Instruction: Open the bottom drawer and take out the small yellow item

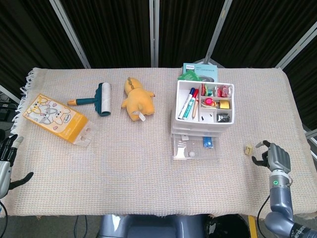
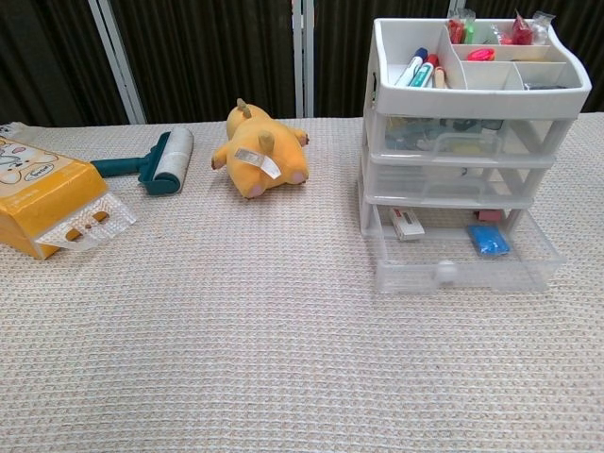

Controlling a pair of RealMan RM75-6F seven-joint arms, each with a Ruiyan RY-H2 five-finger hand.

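Observation:
The white drawer unit [image 1: 204, 116] [image 2: 472, 142] stands right of centre, and its clear bottom drawer [image 1: 195, 149] [image 2: 462, 264] is pulled out. A blue item [image 1: 208, 143] [image 2: 488, 241] and a small white box [image 2: 408, 224] lie inside it. The small yellow item [image 1: 248, 148] lies on the cloth to the drawer's right. My right hand [image 1: 273, 155] is just right of that item, fingers loosely apart and holding nothing. At the frame's left edge my left hand [image 1: 6, 154] hangs off the table with its fingers spread. Neither hand shows in the chest view.
A yellow plush toy [image 1: 137, 99] [image 2: 261, 156], a lint roller [image 1: 99, 98] [image 2: 156, 162] and an orange box [image 1: 57, 119] [image 2: 47, 203] lie on the left half. A teal booklet [image 1: 200, 71] sits behind the drawer unit, whose top tray holds pens and small items.

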